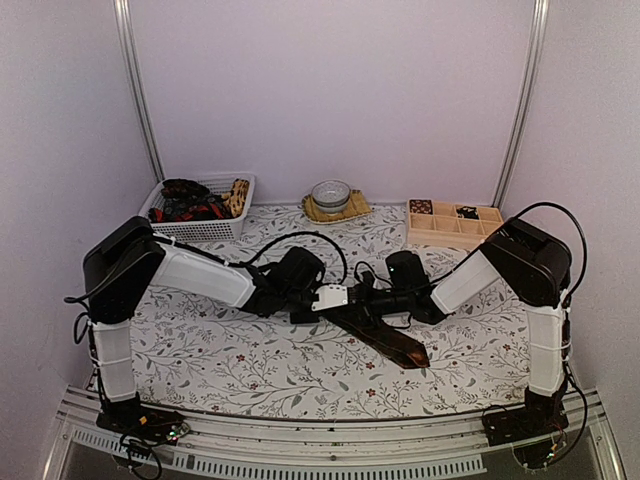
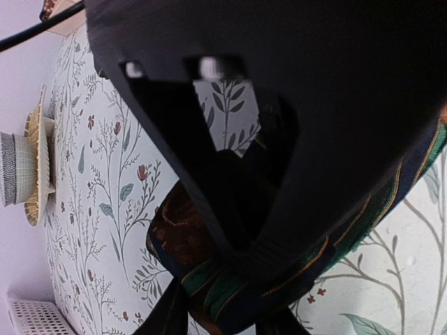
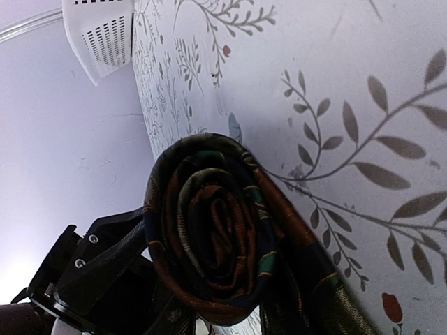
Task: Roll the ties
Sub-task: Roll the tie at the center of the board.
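One tie [image 1: 398,342], dark with red-brown and green pattern, lies mid-table with its pointed tip toward the near right. Its other end is wound into a roll [image 3: 216,223] where both grippers meet. In the right wrist view the roll faces me end-on as a tight spiral. My right gripper [image 1: 388,300] is shut on the roll; its black fingers [image 2: 293,209] converge onto it from above. My left gripper [image 1: 362,298] is shut on the same roll [image 2: 230,286], one finger on each side of the band. More ties [image 1: 190,203] lie in the basket.
A white basket [image 1: 225,230] stands at the back left. A bowl [image 1: 330,192] on a woven mat sits at the back centre. A wooden compartment box [image 1: 455,222] is at the back right. White walls close in the floral cloth [image 1: 250,350].
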Action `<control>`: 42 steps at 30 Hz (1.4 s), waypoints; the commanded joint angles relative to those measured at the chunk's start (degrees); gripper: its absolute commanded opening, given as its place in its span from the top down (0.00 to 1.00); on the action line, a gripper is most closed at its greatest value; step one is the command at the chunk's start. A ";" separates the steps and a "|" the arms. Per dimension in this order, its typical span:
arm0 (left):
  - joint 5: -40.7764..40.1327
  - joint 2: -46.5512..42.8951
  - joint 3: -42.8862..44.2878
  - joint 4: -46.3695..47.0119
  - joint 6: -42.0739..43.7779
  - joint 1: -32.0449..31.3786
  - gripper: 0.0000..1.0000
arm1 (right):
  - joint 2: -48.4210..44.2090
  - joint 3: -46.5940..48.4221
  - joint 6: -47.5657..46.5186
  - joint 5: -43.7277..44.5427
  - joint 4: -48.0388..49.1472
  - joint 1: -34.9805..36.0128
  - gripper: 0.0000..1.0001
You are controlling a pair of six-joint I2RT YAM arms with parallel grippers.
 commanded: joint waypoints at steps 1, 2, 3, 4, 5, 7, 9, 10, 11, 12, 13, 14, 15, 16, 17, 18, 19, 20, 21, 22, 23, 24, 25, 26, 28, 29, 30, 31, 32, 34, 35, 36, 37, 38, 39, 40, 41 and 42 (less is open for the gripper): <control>1.40 2.09 2.04 1.12 -1.96 -1.57 0.71 | 4.90 -0.86 -0.10 1.57 -7.50 0.31 0.69; 1.83 2.02 2.15 0.98 -2.46 -1.67 0.70 | 4.91 -0.75 -0.12 1.62 -7.54 0.33 0.69; 2.26 1.89 2.34 0.73 -2.98 -1.84 0.70 | 4.91 -0.81 -0.13 1.60 -7.55 0.24 0.69; 2.70 1.67 2.38 0.69 -3.54 -1.91 0.69 | 4.92 -0.80 -0.20 1.63 -7.55 0.27 0.69; 3.45 1.39 2.26 0.60 -4.14 -1.95 0.67 | 4.98 -0.78 -0.28 1.56 -7.55 0.30 0.69; 4.56 0.79 2.05 0.13 -4.86 -2.05 0.61 | 5.15 -0.71 -0.34 1.61 -7.55 0.31 0.70; 5.30 -0.29 1.86 -1.52 -5.19 -1.98 0.51 | 5.33 -0.75 -0.46 1.70 -7.62 0.16 0.70; 6.07 -0.61 1.56 -2.56 -5.33 -1.67 0.45 | 5.45 -0.78 -0.56 1.70 -7.70 0.21 0.70; 7.56 -3.87 1.29 -3.93 -5.80 -0.74 0.38 | 5.51 -0.93 -0.63 1.69 -7.68 0.19 0.71; 9.27 -5.27 1.13 -5.36 -6.90 0.18 0.34 | 5.56 -1.10 -0.72 1.70 -7.68 0.21 0.71; 11.61 -7.03 0.93 -6.75 -8.09 1.55 0.30 | 5.53 -1.20 -0.79 1.71 -7.64 0.16 0.71; 14.68 -8.66 0.90 -8.26 -9.42 2.98 0.26 | 5.50 -1.42 -0.82 1.72 -7.64 0.15 0.72; 16.72 -10.13 0.85 -8.95 -11.18 4.50 0.21 | 5.59 -1.46 -0.96 1.86 -7.60 0.22 0.72; 18.45 -11.43 0.84 -9.27 -13.10 6.24 0.16 | 5.57 -1.55 -1.05 1.81 -7.60 0.15 0.73; 20.58 -12.07 1.22 -9.94 -15.57 7.88 0.14 | 5.54 -1.53 -1.09 1.82 -7.63 0.14 0.73; 21.89 -12.19 2.14 -10.44 -18.71 9.55 0.10 | 5.53 -1.57 -1.16 1.87 -7.63 0.26 0.74; 23.93 -11.72 3.99 -11.18 -22.62 11.04 0.07 | 5.39 -1.67 -1.18 1.89 -7.68 0.25 0.74; 25.79 -10.67 5.80 -13.75 -25.83 12.62 0.07 | 5.35 -1.62 -1.26 1.95 -7.83 0.25 0.74; 26.96 -9.09 8.03 -15.82 -28.86 14.14 0.06 | 5.26 -1.66 -1.34 1.99 -7.89 0.30 0.74; 28.25 -7.50 10.00 -17.62 -32.44 15.52 0.06 | 5.10 -1.64 -1.36 2.00 -7.96 0.31 0.74; 30.52 -5.54 11.83 -19.50 -36.28 17.06 0.07 | 4.92 -1.67 -1.36 2.14 -8.03 0.33 0.74; 33.25 -3.71 13.11 -20.44 -39.64 19.00 0.07 | 4.77 -1.66 -1.43 2.25 -8.13 0.41 0.74; 36.27 -2.21 13.71 -20.23 -42.68 20.12 0.07 | 4.62 -1.66 -1.51 2.34 -8.25 0.47 0.74; 39.77 -0.78 13.43 -18.97 -45.06 20.86 0.08 | 4.52 -1.82 -1.49 2.39 -8.33 0.54 0.74; 44.64 1.23 12.04 -15.19 -49.07 21.46 0.08 | 4.32 -1.96 -1.53 2.42 -8.37 0.59 0.74; 46.73 1.90 11.57 -13.83 -50.50 21.69 0.09 | 4.22 -2.01 -1.47 2.48 -8.30 0.62 0.74; 48.58 2.62 11.20 -12.58 -52.04 21.80 0.09 | 4.13 -2.17 -1.53 2.49 -8.26 0.62 0.74; 50.51 3.70 11.02 -11.69 -53.05 21.88 0.09 | 4.05 -2.13 -1.54 2.43 -8.21 0.69 0.74; 52.18 4.41 10.69 -10.57 -54.33 21.98 0.10 | 4.03 -2.22 -1.54 2.44 -8.17 0.64 0.74; 54.88 5.83 10.30 -8.96 -56.10 21.93 0.11 | 4.03 -2.25 -1.49 2.38 -8.16 0.69 0.74; 56.76 6.51 10.29 -8.30 -56.97 21.91 0.12 | 4.11 -2.33 -1.52 2.37 -8.16 0.68 0.74; 58.03 7.24 10.40 -7.99 -57.72 21.89 0.13 | 4.16 -2.36 -1.60 2.41 -8.11 0.67 0.74; 58.57 7.92 10.46 -7.86 -58.34 21.86 0.13 | 4.20 -2.40 -1.54 2.30 -8.00 0.67 0.74; 59.10 8.37 10.52 -8.00 -58.80 21.86 0.13 | 4.33 -2.36 -1.54 2.31 -7.94 0.69 0.75; 59.57 8.82 10.50 -8.10 -59.09 21.86 0.14 | 4.44 -2.44 -1.54 2.23 -7.72 0.71 0.74; 60.04 9.21 10.47 -8.12 -59.43 21.86 0.14 | 4.61 -2.39 -1.49 2.05 -7.46 0.67 0.74; 61.04 9.81 10.51 -8.04 -59.77 21.93 0.14 | 4.83 -2.38 -1.42 1.87 -7.06 0.72 0.74; 62.08 10.53 10.69 -8.10 -60.06 21.88 0.14 | 5.02 -2.40 -1.24 1.79 -6.77 0.67 0.74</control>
